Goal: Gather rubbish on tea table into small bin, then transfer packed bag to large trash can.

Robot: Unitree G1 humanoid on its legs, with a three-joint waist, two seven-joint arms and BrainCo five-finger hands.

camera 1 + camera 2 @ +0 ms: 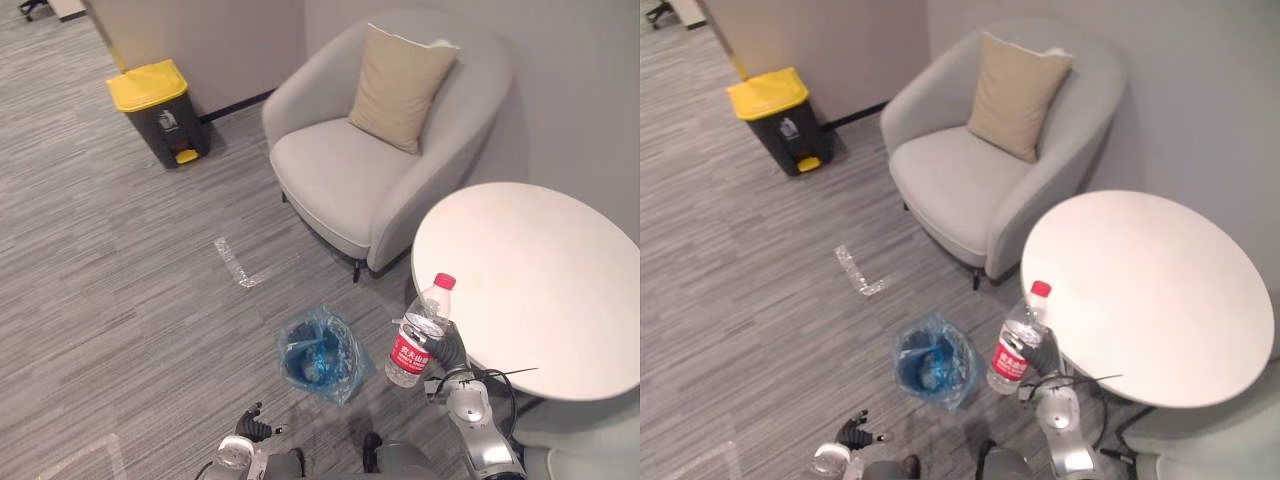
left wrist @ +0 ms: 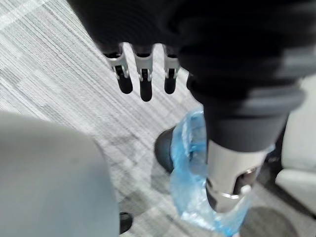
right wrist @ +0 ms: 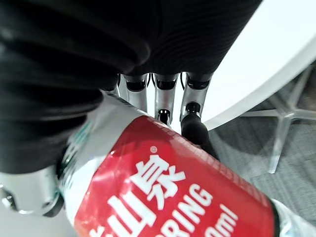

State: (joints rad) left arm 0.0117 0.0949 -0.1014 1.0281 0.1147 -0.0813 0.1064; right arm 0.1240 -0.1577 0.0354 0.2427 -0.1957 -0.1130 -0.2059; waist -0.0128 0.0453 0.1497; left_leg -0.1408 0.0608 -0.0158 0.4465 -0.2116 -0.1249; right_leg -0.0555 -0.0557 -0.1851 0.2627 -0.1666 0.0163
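The robot's right hand has its fingers and thumb curled round a clear plastic water bottle with a red label and red cap. It holds the bottle in the air, cap up and leaning a little. The bottle is at the rim of the round white counter, on the side that faces the small bin lined with a crinkled blue plastic bag. That bin stands on the grey striped carpet, near the counter and just to the left of the bottle.

The left hand hangs low, near the bin; its fingers are straight and relaxed, holding nothing, and the blue bag shows just past them.

Beyond the bin a light grey armchair carries a beige square cushion. Well apart, against the far wall, stands a dark grey pedal trash can with a yellow lid. A clear tape corner mark lies on the carpet between the trash can and the bin.
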